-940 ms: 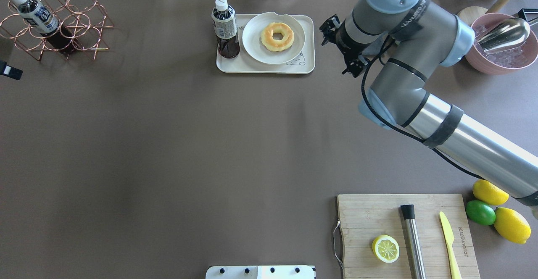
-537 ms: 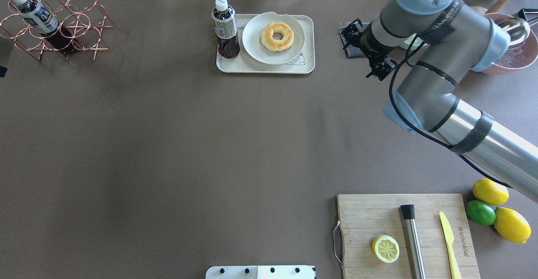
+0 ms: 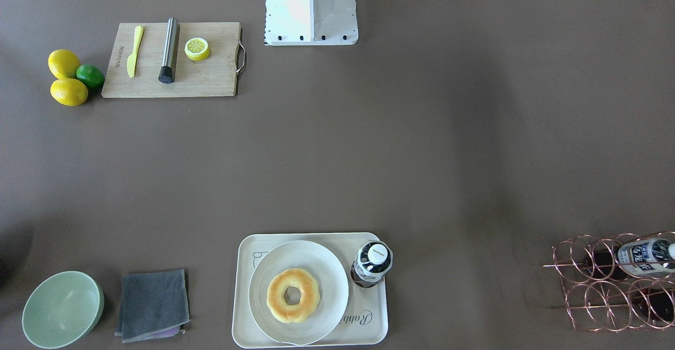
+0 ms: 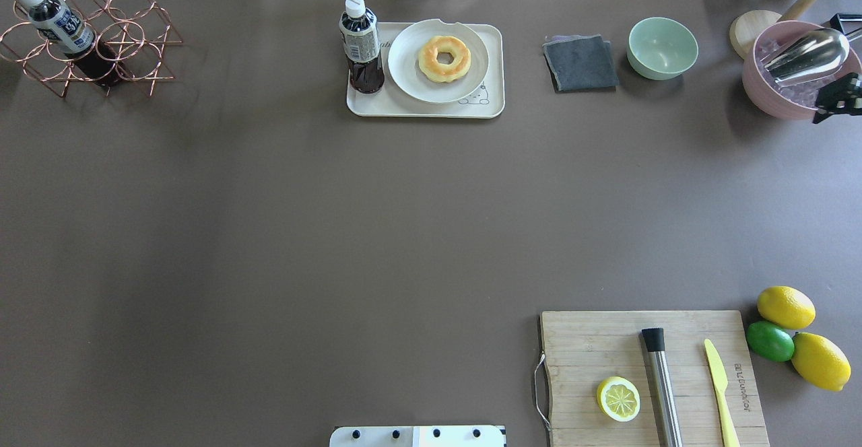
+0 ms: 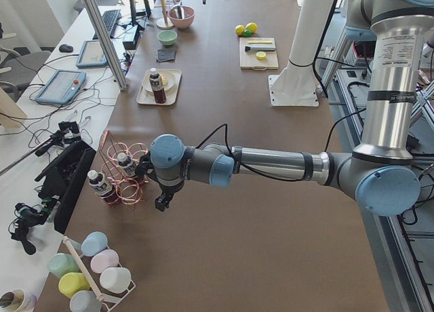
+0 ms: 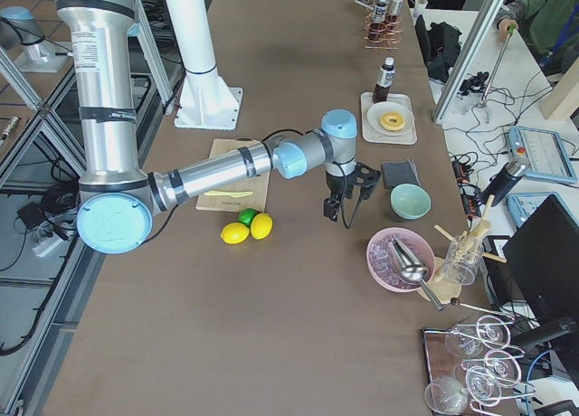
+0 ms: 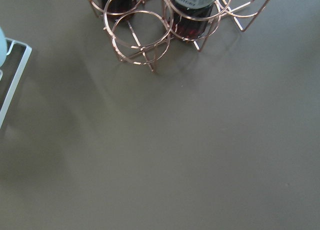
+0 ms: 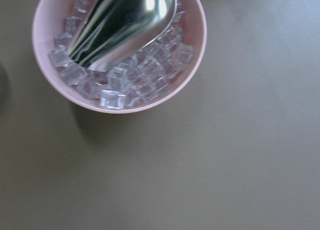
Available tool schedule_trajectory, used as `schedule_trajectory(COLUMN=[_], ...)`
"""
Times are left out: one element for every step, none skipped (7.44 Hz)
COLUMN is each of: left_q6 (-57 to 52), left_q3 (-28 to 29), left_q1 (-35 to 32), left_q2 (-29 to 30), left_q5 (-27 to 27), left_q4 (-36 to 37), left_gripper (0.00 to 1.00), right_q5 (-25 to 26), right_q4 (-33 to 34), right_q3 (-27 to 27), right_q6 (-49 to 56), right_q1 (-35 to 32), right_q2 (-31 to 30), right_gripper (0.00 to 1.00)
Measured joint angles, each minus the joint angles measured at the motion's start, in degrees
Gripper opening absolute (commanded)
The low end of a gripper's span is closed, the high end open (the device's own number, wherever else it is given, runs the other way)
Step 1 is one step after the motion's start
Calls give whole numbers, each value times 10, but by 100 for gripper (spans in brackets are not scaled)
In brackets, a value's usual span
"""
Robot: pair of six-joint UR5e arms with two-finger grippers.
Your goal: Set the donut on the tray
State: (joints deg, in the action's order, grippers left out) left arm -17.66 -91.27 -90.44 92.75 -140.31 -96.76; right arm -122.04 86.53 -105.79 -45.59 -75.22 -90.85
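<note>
The golden glazed donut [image 4: 444, 58] lies on a round white plate [image 4: 409, 70] that rests on the cream rabbit tray [image 4: 431, 110]. The donut [image 3: 293, 294] and tray [image 3: 369, 321] also show in the front-facing view. My right gripper [image 6: 339, 212] hangs over the table by the pink ice bowl, far right of the tray; only a black part of it shows at the overhead view's edge [image 4: 838, 97]. My left gripper [image 5: 161, 201] hangs beside the copper bottle rack, far from the tray. Both grippers are open.
A dark drink bottle [image 4: 361, 46] stands on the tray's left end. A grey cloth [image 4: 580, 63], green bowl [image 4: 662, 47] and pink ice bowl with a metal scoop [image 4: 801, 70] sit to the right. A copper bottle rack [image 4: 94, 43] is far left. A cutting board [image 4: 653, 376] lies near right.
My right arm has swung away to the right, from beside the tray to the table's right edge, uncovering the cloth and green bowl. The donut has stayed on the plate.
</note>
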Motion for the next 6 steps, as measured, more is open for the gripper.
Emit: schedule_trajectory(left_q6=[-29, -53, -67, -71, -71, -72], left_q3=[5, 18, 33, 46, 62, 74], left_q1=[-13, -23, -28, -31, -30, -31], left_q2=[2, 3, 3, 0, 0, -3], left_q5=[5, 10, 14, 22, 26, 29], left_q4=[34, 52, 58, 61, 62, 57], left_gripper=[100, 100, 100, 100, 100, 100], right_q5=[-1, 2, 6, 5, 2, -1], right_q4=[43, 99, 137, 156, 163, 164], right_q3=[2, 4, 13, 29, 42, 50], right_q6=[122, 245, 345, 419, 456, 468], right_q1=[-48, -93, -125, -149, -160, -164], right_q2=[-12, -16, -18, -19, -20, -22], right_gripper=[100, 100, 100, 100, 100, 100])
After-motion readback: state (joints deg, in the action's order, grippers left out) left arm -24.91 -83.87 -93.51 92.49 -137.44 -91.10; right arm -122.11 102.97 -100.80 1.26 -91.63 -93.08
